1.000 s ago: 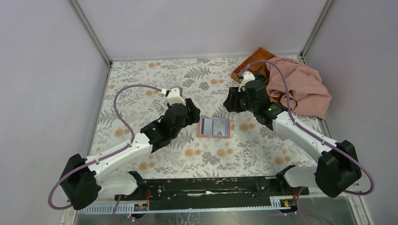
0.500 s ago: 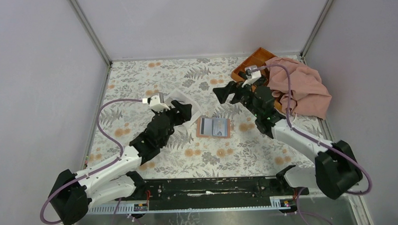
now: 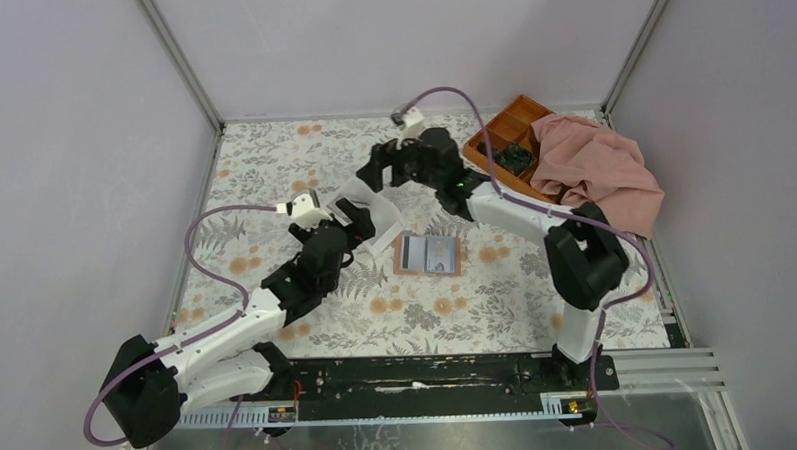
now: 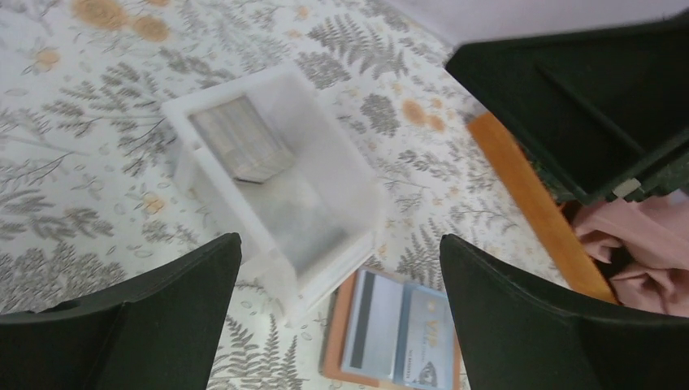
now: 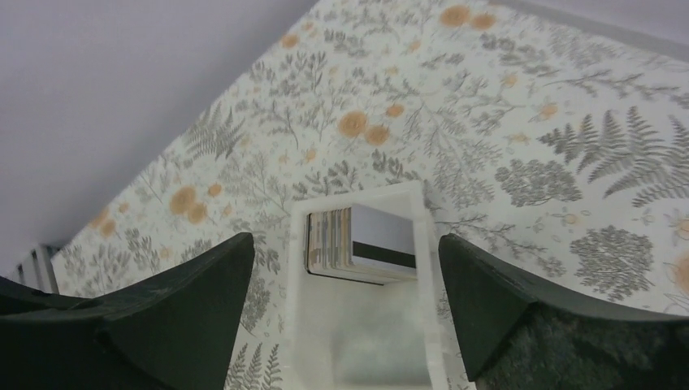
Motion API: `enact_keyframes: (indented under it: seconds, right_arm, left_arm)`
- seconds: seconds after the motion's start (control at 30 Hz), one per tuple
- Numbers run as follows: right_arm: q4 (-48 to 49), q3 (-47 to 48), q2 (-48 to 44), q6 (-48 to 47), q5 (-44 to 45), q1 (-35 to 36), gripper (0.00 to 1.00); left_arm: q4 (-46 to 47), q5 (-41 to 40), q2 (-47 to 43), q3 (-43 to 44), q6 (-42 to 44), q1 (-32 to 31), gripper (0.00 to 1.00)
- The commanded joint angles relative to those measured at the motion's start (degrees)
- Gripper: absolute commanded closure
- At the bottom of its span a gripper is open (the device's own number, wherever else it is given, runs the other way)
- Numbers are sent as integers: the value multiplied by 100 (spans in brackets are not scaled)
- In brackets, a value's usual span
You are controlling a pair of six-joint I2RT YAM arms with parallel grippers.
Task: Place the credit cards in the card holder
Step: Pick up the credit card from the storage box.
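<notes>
left gripper (image 3: 362, 221) — fingers apart, at white box (image 3: 371, 208) near side | right gripper (image 3: 386, 168) — fingers apart, above box | card holder (image 3: 401, 255) holding credit cards (image 3: 432, 253), beside box

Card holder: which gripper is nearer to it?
Left. Left gripper: just left of the card holder, over the white box. Right gripper: farther back, above the box's far end.

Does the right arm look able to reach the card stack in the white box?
Likely yes: right gripper hangs open above the open-topped white box, card stack uncovered; left gripper nearby.
</notes>
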Motion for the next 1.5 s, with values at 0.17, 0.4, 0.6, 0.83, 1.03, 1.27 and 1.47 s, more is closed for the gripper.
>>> enact_keyframes:
  seconds: [0.17, 0.4, 0.6, 0.83, 1.03, 1.27, 1.47]
  right_arm:
    - [-1943, 1981, 1321, -963, 493, 602, 17]
    - [-2544, 2816, 1942, -1163, 713, 699, 23]
    - [-2932, 3397, 2379, -1215, 602, 749, 34]
    - [-3205, 3770, 2651, -1284, 549, 824, 44]
    - [-3336, 3914, 2806, -1315, 556, 890, 47]
    - [-3372, 3957, 2954, -1237, 578, 893, 47]
    - [-3434, 4070, 3082, -1150, 553, 891, 47]
  left_arm:
    - [-1125, -1095, 147, 71, -1200, 123, 1]
    - [-1116, -506, 73, -175, -1588, 736, 4]
    - [-1026, 249, 425, -175, -1820, 1309, 4]
    - [-645, 854, 526, -471, -2051, 1804, 6]
    - [-371, 1256, 675, -648, -2204, 2127, 8]
    - [-150, 1553, 774, -802, -2316, 2320, 9]
    - [-74, 1761, 991, -800, -2299, 2428, 10]
